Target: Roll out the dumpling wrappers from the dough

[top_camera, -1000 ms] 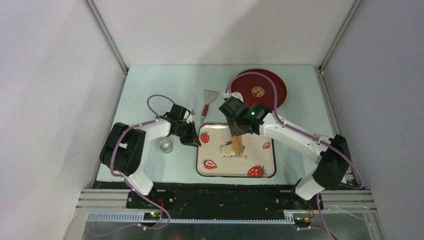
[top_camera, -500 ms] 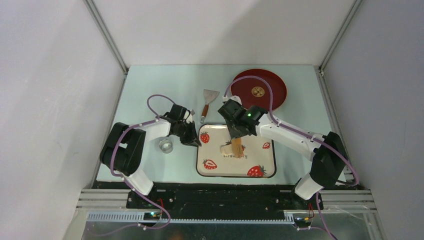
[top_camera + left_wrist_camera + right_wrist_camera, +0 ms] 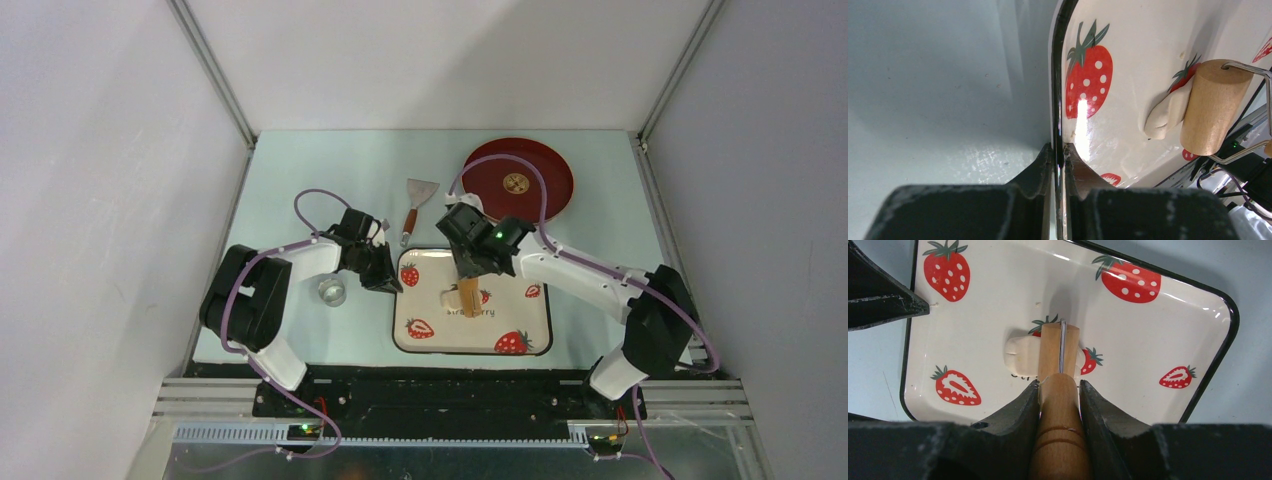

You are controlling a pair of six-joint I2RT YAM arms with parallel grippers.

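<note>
A pale cream lump of dough lies in the middle of the strawberry tray. A wooden roller rests across it; it also shows in the top view and the left wrist view. My right gripper is shut on the roller's wooden handle, above the tray. My left gripper is shut on the tray's black left rim. The dough also shows beside the roller in the left wrist view. No thin round wrapper shows.
A red plate sits at the back right. A metal scraper with a wooden handle lies behind the tray. A shiny metal cutter ring stands left of the tray beside my left arm.
My right gripper has moved the roller a little lower onto the dough. My left gripper has stayed on the tray rim.
</note>
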